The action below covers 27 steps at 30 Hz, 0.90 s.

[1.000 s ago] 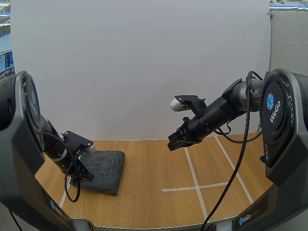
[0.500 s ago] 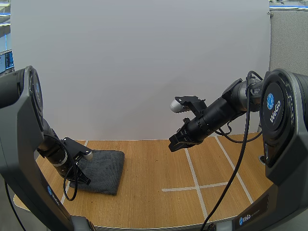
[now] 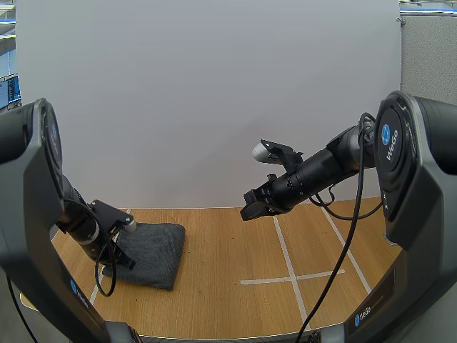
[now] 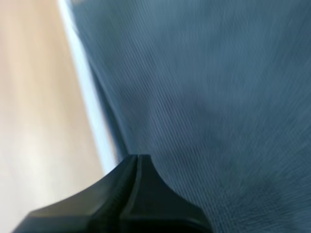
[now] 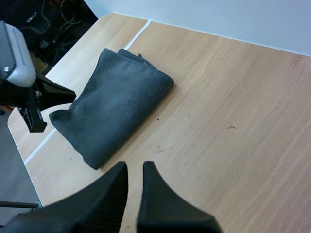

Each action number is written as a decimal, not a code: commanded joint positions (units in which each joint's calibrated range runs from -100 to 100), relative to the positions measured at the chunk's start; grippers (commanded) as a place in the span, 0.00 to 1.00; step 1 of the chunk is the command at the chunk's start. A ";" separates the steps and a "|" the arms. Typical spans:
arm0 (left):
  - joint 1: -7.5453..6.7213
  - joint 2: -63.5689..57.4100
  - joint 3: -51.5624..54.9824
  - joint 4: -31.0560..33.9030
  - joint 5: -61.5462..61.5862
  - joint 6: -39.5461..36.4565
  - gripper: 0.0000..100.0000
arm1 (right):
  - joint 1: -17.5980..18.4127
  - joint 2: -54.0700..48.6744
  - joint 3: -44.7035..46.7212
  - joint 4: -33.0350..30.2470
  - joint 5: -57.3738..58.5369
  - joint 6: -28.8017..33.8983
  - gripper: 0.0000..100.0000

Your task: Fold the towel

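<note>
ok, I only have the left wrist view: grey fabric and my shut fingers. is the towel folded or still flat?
Observer: Folded. The towel lies as a thick rectangle on the table, with layers showing at one short end.
Operator: where on the table?
Observer: At the table's left side, beside a white tape line. The left gripper is down at the towel's outer edge.
Operator: right arm in the way?
Observer: No. The right gripper hangs in the air over the table's middle, well apart from the towel. Its fingers are a little apart and hold nothing.
</note>
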<state>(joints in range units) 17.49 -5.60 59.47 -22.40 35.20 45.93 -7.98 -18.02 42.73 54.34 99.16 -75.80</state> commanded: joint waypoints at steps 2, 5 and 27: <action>-0.06 -18.59 -4.33 -7.41 18.73 0.65 0.00 | 0.91 3.38 -0.28 5.42 0.84 -0.86 0.31; -0.06 -26.35 -6.16 -7.70 27.43 -2.15 0.00 | 3.45 5.69 -0.27 6.02 0.84 -1.32 0.39; 0.03 -71.71 -6.91 0.97 35.73 -16.64 0.00 | 16.42 28.87 -1.31 25.82 -25.65 -9.38 0.92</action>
<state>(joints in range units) 17.49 -66.84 52.94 -26.54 67.29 32.28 7.31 1.61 42.73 68.68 75.51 -79.21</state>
